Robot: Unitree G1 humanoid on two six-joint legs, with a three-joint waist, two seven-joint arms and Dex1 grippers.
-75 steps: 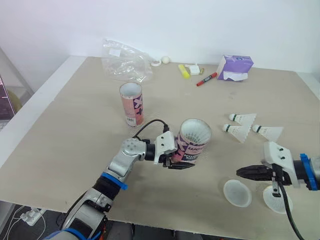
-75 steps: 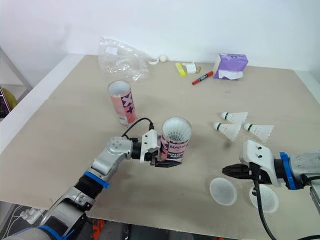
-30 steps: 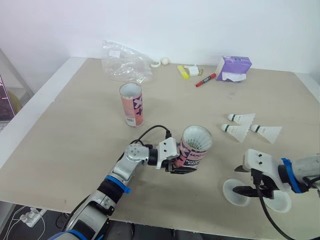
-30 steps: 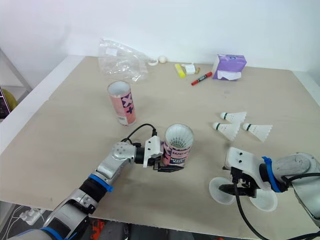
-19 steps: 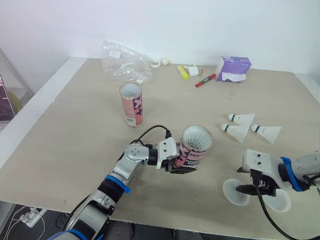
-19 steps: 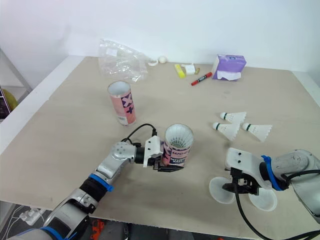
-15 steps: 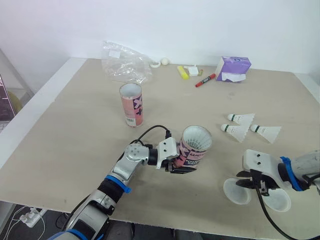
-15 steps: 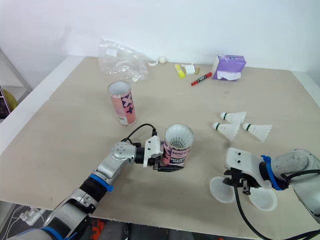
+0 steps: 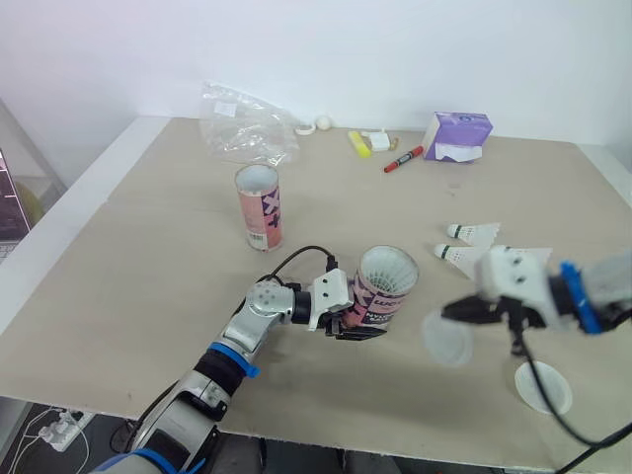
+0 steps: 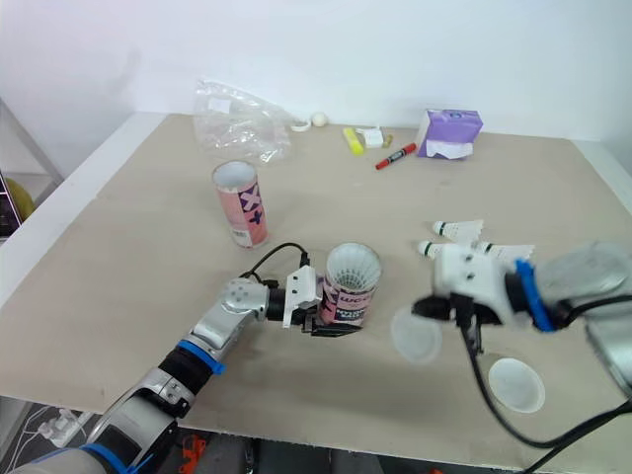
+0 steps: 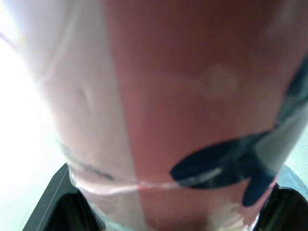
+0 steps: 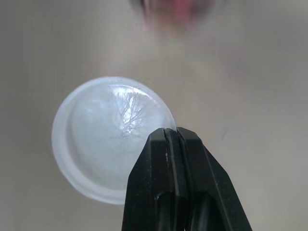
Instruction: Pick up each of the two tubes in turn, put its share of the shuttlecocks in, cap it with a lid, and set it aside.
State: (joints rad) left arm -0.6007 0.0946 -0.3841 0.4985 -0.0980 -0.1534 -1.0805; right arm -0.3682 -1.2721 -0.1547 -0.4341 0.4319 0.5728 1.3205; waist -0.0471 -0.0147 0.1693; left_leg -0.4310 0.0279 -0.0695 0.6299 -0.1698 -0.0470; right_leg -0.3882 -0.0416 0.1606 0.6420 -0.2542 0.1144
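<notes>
A pink tube (image 9: 383, 290) with white shuttlecock feathers showing in its open mouth leans near the table's front middle. My left gripper (image 9: 348, 318) is shut on its lower part; the tube's pink wall (image 11: 183, 96) is pressed close between the fingers. My right gripper (image 9: 462, 312) is shut on the rim of a clear round lid (image 9: 447, 339), held above the table to the right of that tube; the lid (image 12: 113, 137) hangs from the closed fingertips. A second pink tube (image 9: 260, 206) stands upright and open farther back. Three shuttlecocks (image 9: 474, 233) lie at the right.
A second clear lid (image 9: 542, 386) lies near the front right edge. At the back are a crumpled plastic bag (image 9: 247, 123), a purple tissue pack (image 9: 458, 135), a red marker (image 9: 402, 158), a yellow highlighter (image 9: 359, 143) and a small white ball (image 9: 324, 121).
My right gripper closed on one lid, lifted it off the table and carried it left toward the held tube. The other lid stayed down. The left gripper and its tube kept still.
</notes>
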